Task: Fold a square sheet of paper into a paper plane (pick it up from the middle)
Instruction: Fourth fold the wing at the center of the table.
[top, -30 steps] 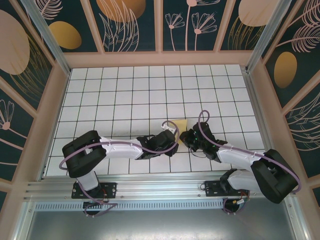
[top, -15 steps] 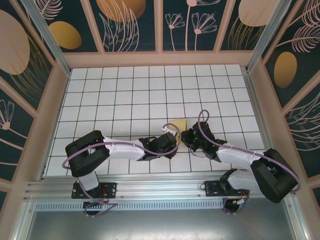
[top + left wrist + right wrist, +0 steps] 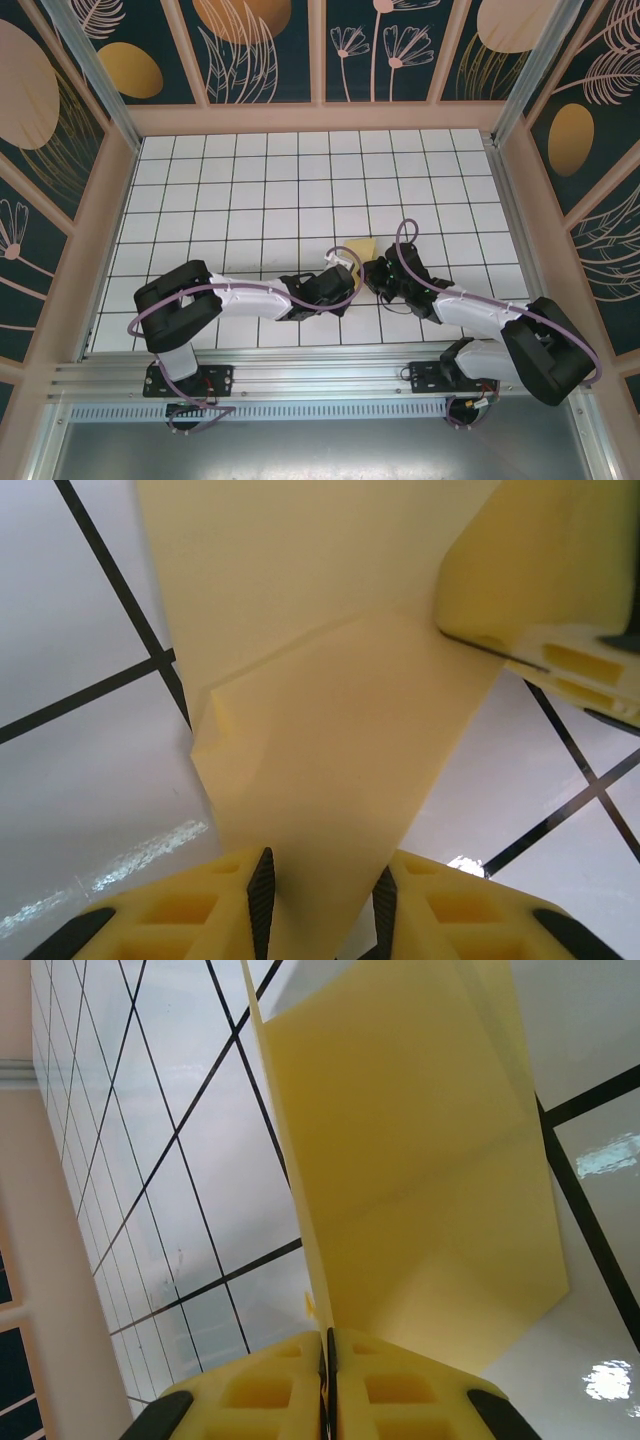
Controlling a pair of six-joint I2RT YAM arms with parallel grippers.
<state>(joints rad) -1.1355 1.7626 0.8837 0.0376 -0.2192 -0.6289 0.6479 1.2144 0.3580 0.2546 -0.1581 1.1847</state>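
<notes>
The pale-yellow sheet of paper (image 3: 362, 247) is partly folded and held up off the white grid table between my two grippers. My right gripper (image 3: 374, 268) pinches one edge of it. In the right wrist view the sheet (image 3: 420, 1160) rises straight out of the closed pads of that gripper (image 3: 327, 1345). In the left wrist view a creased flap of the paper (image 3: 330, 750) runs down between the pads of my left gripper (image 3: 322, 880), which stand apart, with a small gap at the right pad. A yellow finger of the right gripper (image 3: 560, 660) clamps the sheet at the upper right.
The white grid table (image 3: 250, 180) stretches behind and to the left of the grippers. Wooden rails and patterned walls (image 3: 120, 140) enclose it on three sides. Both arms lie low across the near rows of tiles, their wrists close together.
The left gripper's jaws have narrowed around the paper flap. The visible corner of the sheet has shrunk and tilted slightly. The right gripper keeps its pinch.
</notes>
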